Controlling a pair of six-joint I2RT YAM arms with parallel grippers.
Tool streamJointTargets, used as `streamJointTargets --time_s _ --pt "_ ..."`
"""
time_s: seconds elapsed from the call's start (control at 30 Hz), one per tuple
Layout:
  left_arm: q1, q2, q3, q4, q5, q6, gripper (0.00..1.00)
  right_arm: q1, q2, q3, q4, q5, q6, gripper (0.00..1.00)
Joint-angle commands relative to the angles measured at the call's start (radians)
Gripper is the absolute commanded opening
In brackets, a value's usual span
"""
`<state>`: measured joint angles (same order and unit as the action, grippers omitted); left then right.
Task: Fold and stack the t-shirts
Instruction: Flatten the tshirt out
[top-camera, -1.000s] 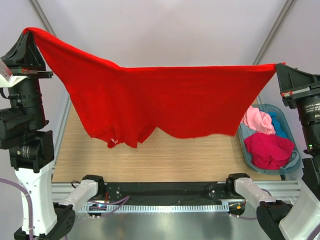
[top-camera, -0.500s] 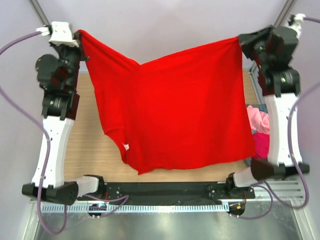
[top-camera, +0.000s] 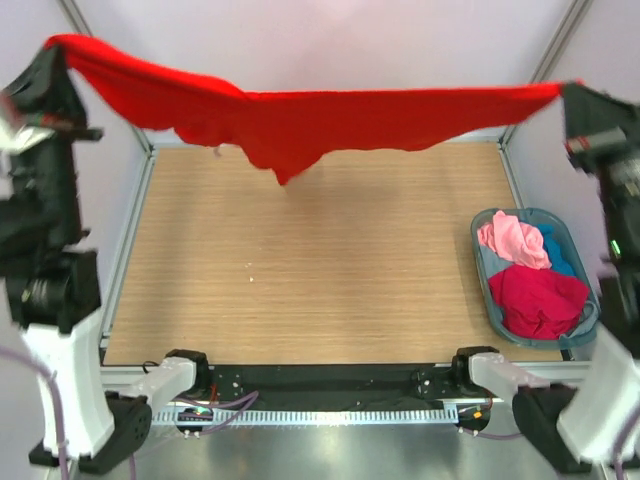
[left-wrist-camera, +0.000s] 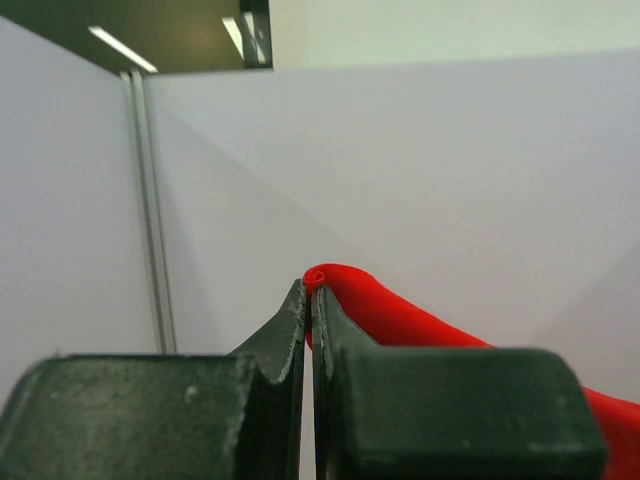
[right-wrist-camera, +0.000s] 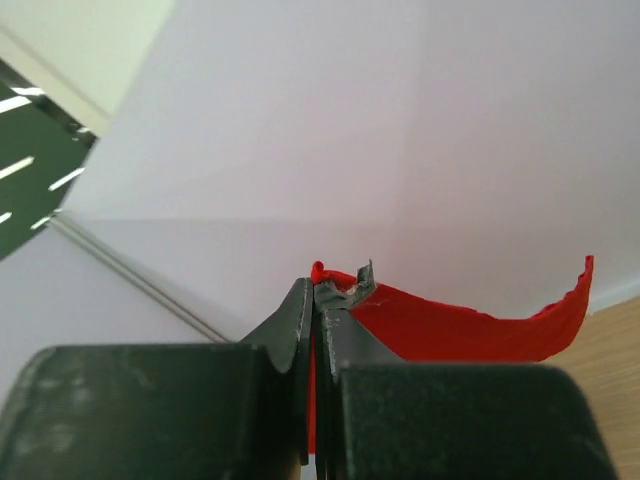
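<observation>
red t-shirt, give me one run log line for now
red t-shirt: stretched in air above table | left pincer: shut on it | right pincer: shut on it | basket: other tees inside

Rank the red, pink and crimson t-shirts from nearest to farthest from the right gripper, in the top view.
1. Red t-shirt: clamped in the right gripper, stretched leftward.
2. Pink t-shirt: upper end of the basket.
3. Crimson t-shirt: lower end.
</observation>
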<state>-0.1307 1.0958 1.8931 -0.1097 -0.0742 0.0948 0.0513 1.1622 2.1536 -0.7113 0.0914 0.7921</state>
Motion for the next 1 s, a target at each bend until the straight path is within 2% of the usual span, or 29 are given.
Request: streamJointTargets --time_s 0.0,0.17,0.3,0.43,0.57,0.63,0.73,0.77,0.83,0.97 --pt "0.005 -0.091 0.029 0.03 -0.006 0.042 0.0 -0.001 -0.122 0.021 -0.103 0.027 0.004 0.01" --pt "0.005 -0.177 0.049 0.002 0.004 0.039 0.0 -0.001 -0.176 0.156 -0.244 -0.01 0.012 0.01" --pt "0.003 -0.149 0.181 -0.062 0.03 0.057 0.0 -0.001 -0.191 0.219 -0.277 -0.001 0.032 0.01" --pt "0.003 -0.137 0.21 -0.05 0.053 0.046 0.0 -0.001 -0.193 0.212 -0.263 0.01 0.047 0.01" --pt "0.005 -0.117 0.129 -0.07 0.05 0.092 0.0 -0.002 -0.193 0.053 -0.153 0.031 0.024 0.01" --pt "0.003 -0.102 0.02 -0.07 0.047 0.117 0.0 -0.001 -0.174 -0.006 -0.108 0.056 0.016 0.01" --pt "0.003 -0.067 -0.168 -0.038 0.06 0.16 0.0 -0.001 -0.17 -0.217 0.057 0.073 -0.002 0.01" --pt "0.003 -0.059 -0.214 -0.006 0.057 0.158 0.0 -0.001 -0.17 -0.333 0.106 0.074 -0.011 0.01" --pt "0.003 -0.03 -0.355 0.042 0.036 0.151 0.0 -0.001 -0.151 -0.44 0.189 0.08 -0.017 0.01" --pt "0.005 0.096 -0.514 0.212 0.034 0.152 0.0 -0.001 -0.047 -0.68 0.392 0.03 -0.097 0.01"
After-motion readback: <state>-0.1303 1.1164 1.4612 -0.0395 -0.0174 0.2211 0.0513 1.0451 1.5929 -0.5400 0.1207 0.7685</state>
